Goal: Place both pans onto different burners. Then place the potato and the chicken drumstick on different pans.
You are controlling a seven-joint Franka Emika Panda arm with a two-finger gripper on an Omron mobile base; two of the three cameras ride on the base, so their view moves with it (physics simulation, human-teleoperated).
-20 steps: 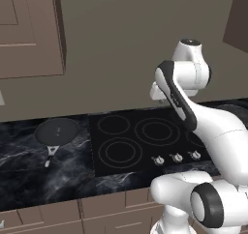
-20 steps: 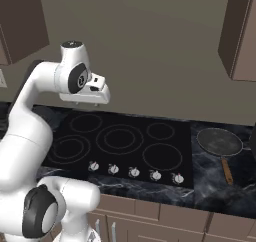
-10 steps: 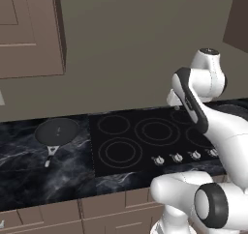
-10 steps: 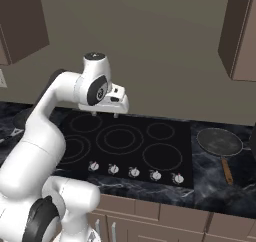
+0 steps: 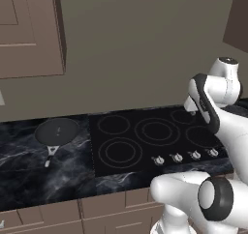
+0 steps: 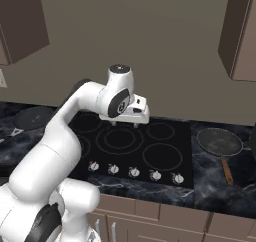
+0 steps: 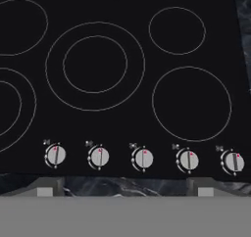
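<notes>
Cooktop (image 7: 122, 128) in dark marble counter (image 5: 29, 165)

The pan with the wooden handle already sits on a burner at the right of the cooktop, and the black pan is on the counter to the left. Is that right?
Not quite. The pan with the wooden handle lies on the marble counter right of the cooktop, not on a burner, as the right base view shows. The black pan is on the counter to the left, as you say.
</notes>
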